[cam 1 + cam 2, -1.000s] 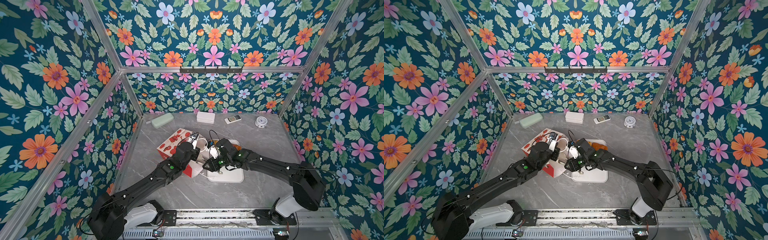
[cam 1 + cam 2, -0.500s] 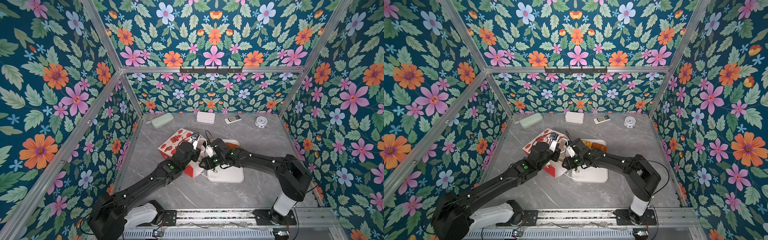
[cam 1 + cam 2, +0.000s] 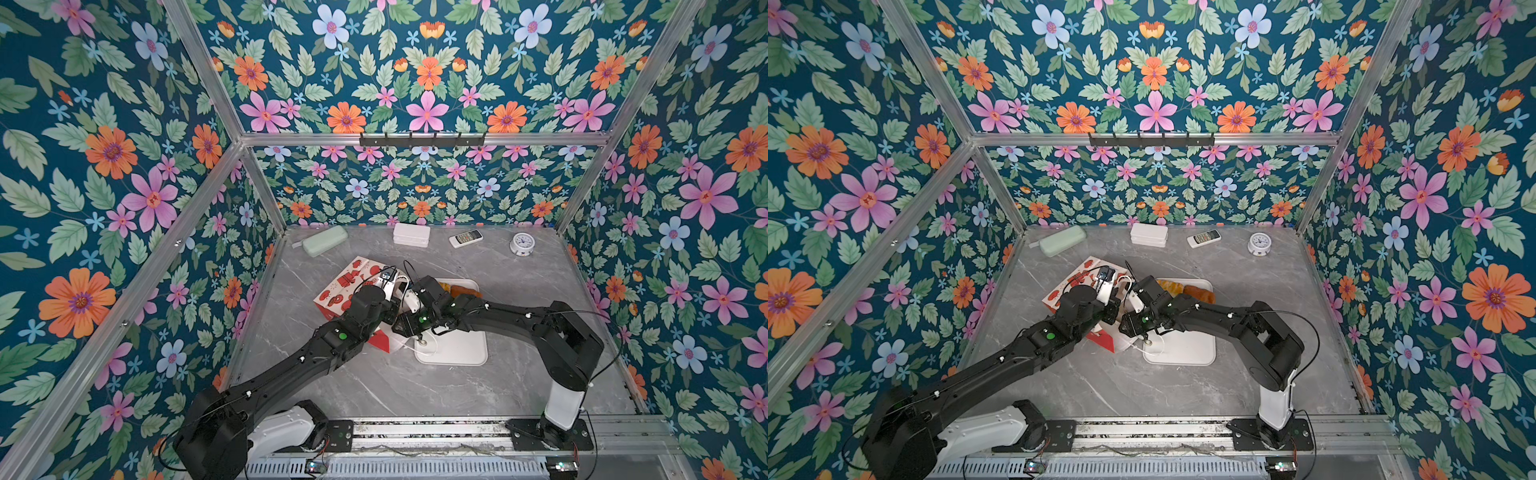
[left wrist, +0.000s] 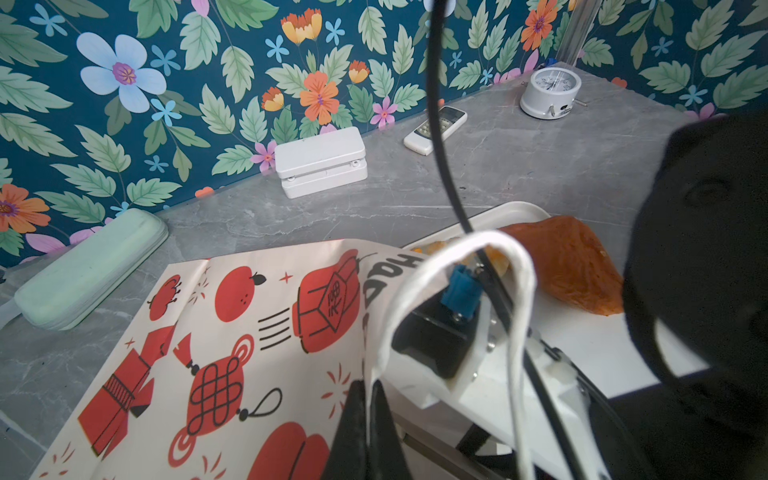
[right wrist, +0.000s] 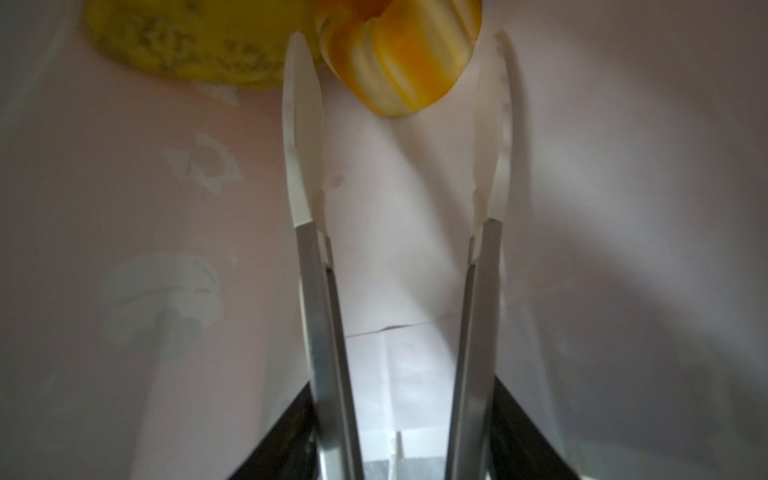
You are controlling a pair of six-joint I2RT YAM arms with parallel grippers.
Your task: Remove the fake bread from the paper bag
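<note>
The paper bag (image 3: 345, 282) lies on its side, white with red prints. My left gripper (image 4: 368, 386) is shut on the edge of its mouth and holds it up. My right gripper (image 5: 401, 41) reaches inside the bag with long tong-like fingers (image 5: 301, 104) standing open. Their white tips flank a fluted yellow-orange piece of fake bread (image 5: 399, 62) without closing on it. A paler speckled yellow piece (image 5: 195, 45) lies beside it, deeper in. More fake bread (image 3: 461, 289) rests on the white tray (image 3: 465, 353); one orange piece (image 4: 569, 266) shows in the left wrist view.
Along the back wall lie a green case (image 3: 325, 241), a white box (image 3: 411, 235), a remote (image 3: 466, 238) and a small clock (image 3: 520, 243). The bag's white cord handle (image 4: 515, 266) loops over the right arm's wrist. Flowered walls enclose the table on three sides.
My right arm has slid left, its gripper going deeper into the bag and its elbow folding upward. The left gripper keeps its hold on the bag's edge.
</note>
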